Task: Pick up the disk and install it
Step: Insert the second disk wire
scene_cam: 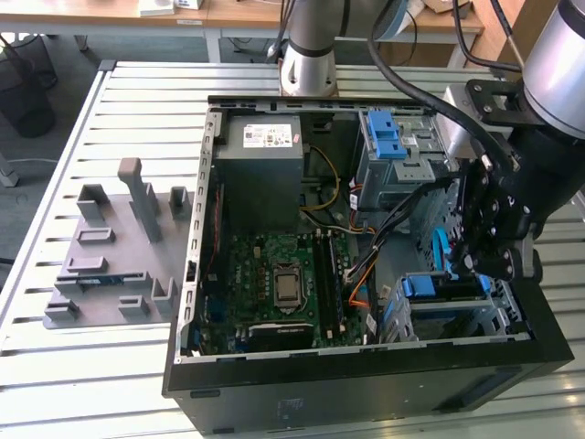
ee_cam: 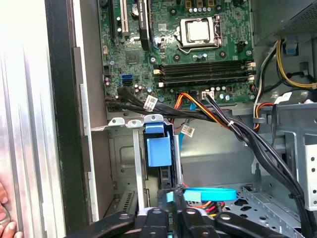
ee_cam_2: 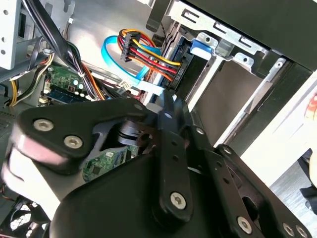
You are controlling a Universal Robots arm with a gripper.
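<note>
I am the gripper (scene_cam: pixel 482 267), hanging inside the open case (scene_cam: pixel 366 368) at about 4 o'clock in the exterior view, right over the lower drive cage (scene_cam: pixel 507 306). The case lies on its side on a slatted table (scene_cam: pixel 137 389).

The disk (scene_cam: pixel 437 287) sits on edge in that cage, with its blue carrier showing between the metal walls. In the first wrist view the carrier's blue tab (ee_cam: pixel 159 150) stands in the bay just ahead of me (ee_cam: pixel 171 216), and the disk's dark edge runs from it straight towards my tips. I am at the disk's near edge, but I cannot tell how my jaws stand, or whether they have hold of it.

A light blue flat cable (ee_cam: pixel 210 193) curls just beside me, and a red and yellow bundle (ee_cam_2: pixel 148 55) plugs in close by in the second wrist view. Black cables (ee_cam: pixel 247 139) cross between the cage and the board.

In the exterior view the board (scene_cam: pixel 274 274) fills the case from the middle towards 7 o'clock. The grey box (scene_cam: pixel 265 151) sits at 11 o'clock and the tall blue latch (scene_cam: pixel 388 137) at 1 o'clock. Outside the case, at 9 o'clock, a grey fixture plate (scene_cam: pixel 105 251) lies on the table.
</note>
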